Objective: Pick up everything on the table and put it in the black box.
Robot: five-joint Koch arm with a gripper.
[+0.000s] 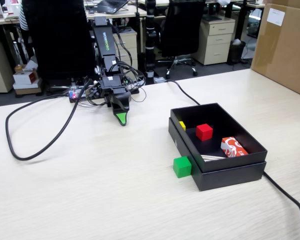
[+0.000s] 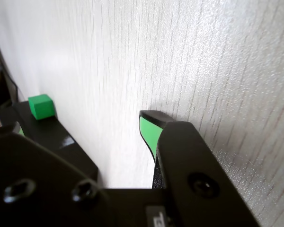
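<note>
Jaws [image 1: 121, 120] open and empty, tips near the beige wood-grain tabletop [image 1: 90, 190] — small green cube [image 1: 182, 166] sits touching the shallow black cardboard box's [image 1: 230, 175] outer wall.

from my remote seat, the only lettering i can make out is green print running along the black upper link of the arm [image 1: 100, 40] in the fixed view; it sits sideways and looks like "wowrobo". the red and white packet [image 1: 233, 147] in the black box [image 1: 225, 172] carries white markings too small to read. the white label [image 1: 275, 16] on the brown carton [image 1: 285, 47] is illegible.
</note>
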